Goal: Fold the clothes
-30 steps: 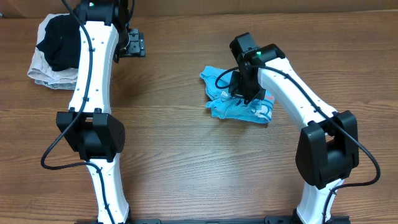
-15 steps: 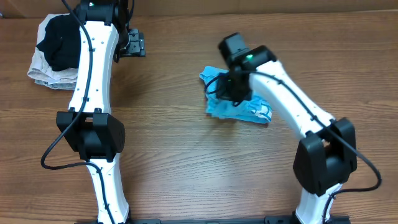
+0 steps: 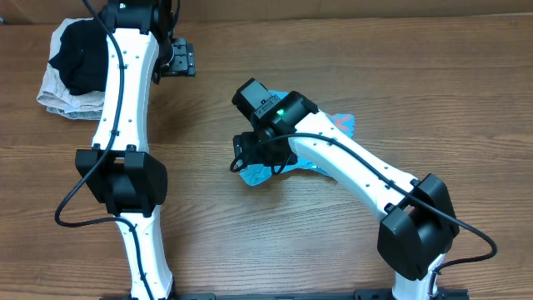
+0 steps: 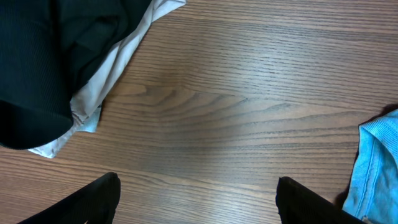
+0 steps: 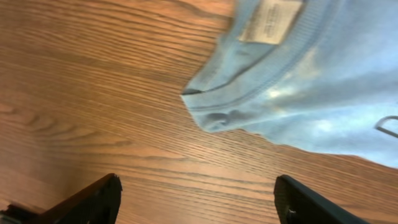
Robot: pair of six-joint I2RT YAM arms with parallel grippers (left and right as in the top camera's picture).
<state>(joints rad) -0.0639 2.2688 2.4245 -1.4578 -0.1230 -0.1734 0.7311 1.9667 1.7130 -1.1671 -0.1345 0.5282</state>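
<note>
The clothes, a sky-blue T-shirt [image 3: 256,174], lie mid-table, mostly hidden under my right arm; a corner with red print [image 3: 341,124] shows at the far side. My right gripper [image 3: 240,156] hovers over the shirt's left end. In the right wrist view the shirt [image 5: 323,87] with its neck label [image 5: 270,18] lies beyond the open right gripper [image 5: 196,183], and only bare wood shows between the fingers. My left gripper [image 3: 179,58] is at the back left, open [image 4: 196,183] over bare table. A blue edge of the shirt [image 4: 379,168] shows at the right of that view.
A black garment [image 3: 79,54] lies on a beige folded cloth [image 3: 58,102] at the back left corner, also seen as the black garment [image 4: 43,62] and beige cloth [image 4: 118,68] in the left wrist view. Wooden table [image 3: 266,242] all around.
My right gripper swung left across the table, carried the shirt's edge with it, then opened and let go. The shirt now lies stretched further left. The left arm has not moved.
</note>
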